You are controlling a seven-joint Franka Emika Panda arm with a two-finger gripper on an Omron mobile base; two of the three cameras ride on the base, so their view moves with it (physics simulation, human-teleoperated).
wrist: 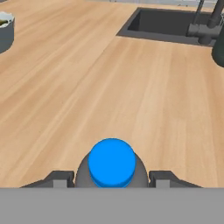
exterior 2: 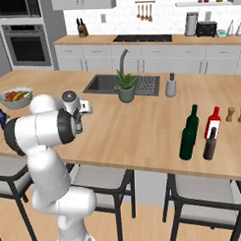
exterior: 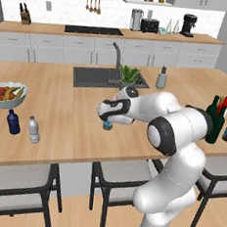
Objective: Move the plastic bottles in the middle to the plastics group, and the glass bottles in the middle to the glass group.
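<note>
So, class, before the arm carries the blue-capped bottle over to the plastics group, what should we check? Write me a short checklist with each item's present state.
1. Blue-capped water bottle between the fingers: ok; the hand view shows one finger on each side of it.
2. Firm grip on the bottle: cannot tell; contact at the pads is hidden.
3. Bottle lifted off the island counter: cannot tell; the gripper hides its base.
4. Plastics group in place: ok; the navy bottle and silvery-clear bottle stand upright near the fruit bowl.
5. Path to them: ok; bare counter lies between.
6. Glass bottles out of the way: ok; the green wine bottle stands far to the other side.
</note>
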